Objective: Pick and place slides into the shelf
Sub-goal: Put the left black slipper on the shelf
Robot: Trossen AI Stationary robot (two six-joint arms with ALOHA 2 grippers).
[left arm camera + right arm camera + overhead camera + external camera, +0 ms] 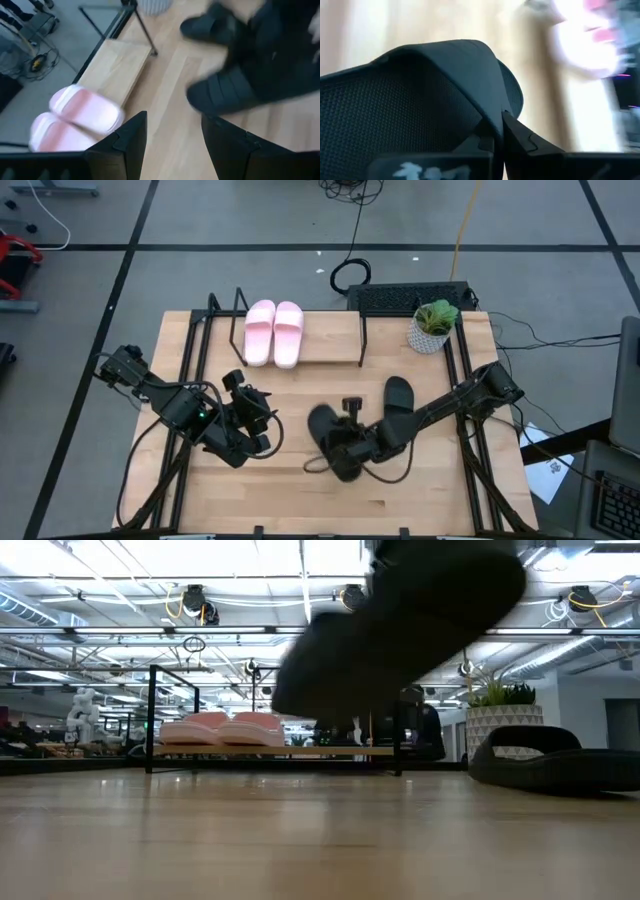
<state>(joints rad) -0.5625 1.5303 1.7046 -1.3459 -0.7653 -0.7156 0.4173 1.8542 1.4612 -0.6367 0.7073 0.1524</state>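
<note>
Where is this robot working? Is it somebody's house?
Probably not a house. It looks like a big lab or workshop: bare ceiling beams with long lights, taped lines on a grey floor, loose cables, and a small white robot figure far behind.

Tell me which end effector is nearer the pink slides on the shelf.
Left. The left end effector sits open just in front of the pink slides; the right end effector, gripping a black slide, is farther off.

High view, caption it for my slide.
Right claw lifts a black slide; pink slides sit on the shelf.
</note>
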